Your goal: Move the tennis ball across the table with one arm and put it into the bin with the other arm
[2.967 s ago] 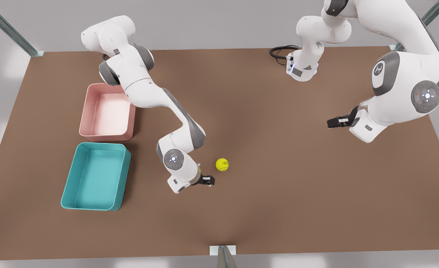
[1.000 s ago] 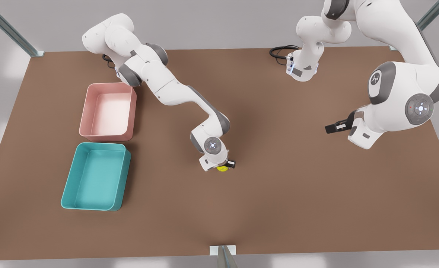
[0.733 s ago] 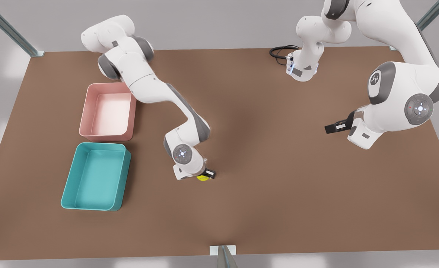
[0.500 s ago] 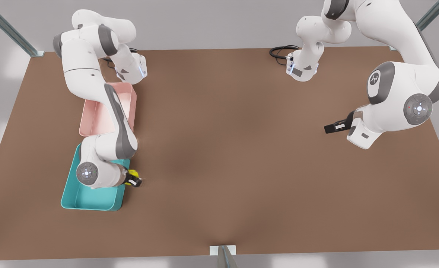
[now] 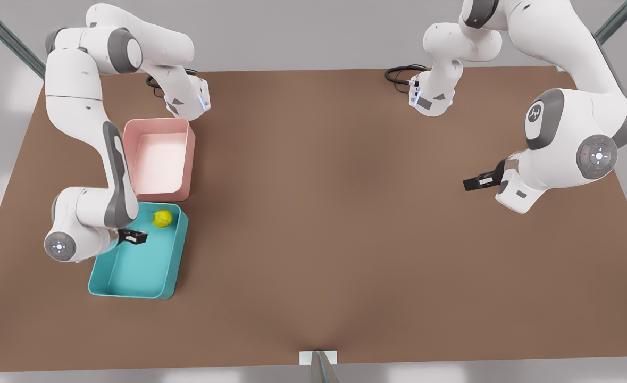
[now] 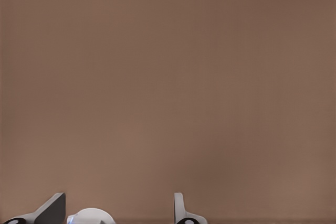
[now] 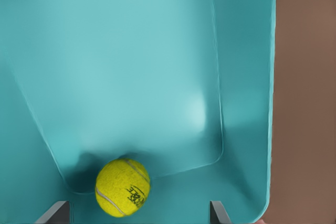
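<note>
Yellow-green felt marks the tennis ball (image 5: 161, 218) in the front view, lying loose inside the teal bin (image 5: 112, 280), close to the corner nearest the pink tray (image 5: 158, 193). Over the same bin hangs the right pincer (image 5: 133, 237), just beside the ball but not touching it, with nothing between its fingers; their spread is hard to judge from this angle. At the front view's right the other arm waits above the bare brown worktop (image 5: 345, 239), its left pincer (image 5: 477, 182) well apart from both trays.

From the left wrist view comes plain brown board and a rounded white robot part, with two fingertips (image 6: 180, 208) set wide apart at the frame's edge and nothing held between them.

From the right wrist view the ball (image 7: 123, 187) rests on the bin's floor against a rounded inner corner (image 7: 223, 150), its pale seam and dark print showing. Two finger ends (image 7: 217, 212) stand far apart on either side of it, so this pincer is spread and holds nothing.

As for handling, I judge the ball light, springy and grippy thanks to its nap, yet quick to roll on the smooth plastic. A hold should close across its widest middle, with gentle squeeze; pinching off-centre would likely squirt it away. The low wall should keep it in place.
</note>
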`<state>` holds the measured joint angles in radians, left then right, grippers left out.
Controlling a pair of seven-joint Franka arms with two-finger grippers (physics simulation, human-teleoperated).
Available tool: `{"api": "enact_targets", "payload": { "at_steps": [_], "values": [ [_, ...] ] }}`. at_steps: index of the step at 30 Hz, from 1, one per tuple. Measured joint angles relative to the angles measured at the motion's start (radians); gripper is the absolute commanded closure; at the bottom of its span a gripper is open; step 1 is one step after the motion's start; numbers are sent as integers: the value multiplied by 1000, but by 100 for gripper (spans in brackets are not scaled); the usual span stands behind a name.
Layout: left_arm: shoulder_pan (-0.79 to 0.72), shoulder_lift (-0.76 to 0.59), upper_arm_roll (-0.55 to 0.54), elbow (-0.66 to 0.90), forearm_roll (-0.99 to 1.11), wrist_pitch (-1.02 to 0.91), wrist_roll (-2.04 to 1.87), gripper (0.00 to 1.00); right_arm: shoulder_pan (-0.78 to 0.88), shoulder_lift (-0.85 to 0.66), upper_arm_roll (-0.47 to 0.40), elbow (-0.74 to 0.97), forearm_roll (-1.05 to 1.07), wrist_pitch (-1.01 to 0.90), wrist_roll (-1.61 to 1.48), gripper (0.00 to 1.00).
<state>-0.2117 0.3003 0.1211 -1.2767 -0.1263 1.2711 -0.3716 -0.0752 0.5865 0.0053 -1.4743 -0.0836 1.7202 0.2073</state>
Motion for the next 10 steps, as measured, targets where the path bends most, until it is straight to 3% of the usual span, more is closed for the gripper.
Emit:
{"api": "enact_targets", "payload": {
  "at_steps": [2,4,7,10],
  "values": [
    [0,0,0,0,0,-1,0,0,22,20,1,206,-5,-70,-31,0],
    [0,0,0,0,0,-2,0,0,36,-50,0,288,-9,-135,-56,0],
    [0,1,0,-1,0,-3,0,0,41,-309,4,134,-5,-210,-82,0],
    [0,1,0,-1,0,-3,0,0,36,-426,3,35,-2,-254,-104,0]
  ]
}}
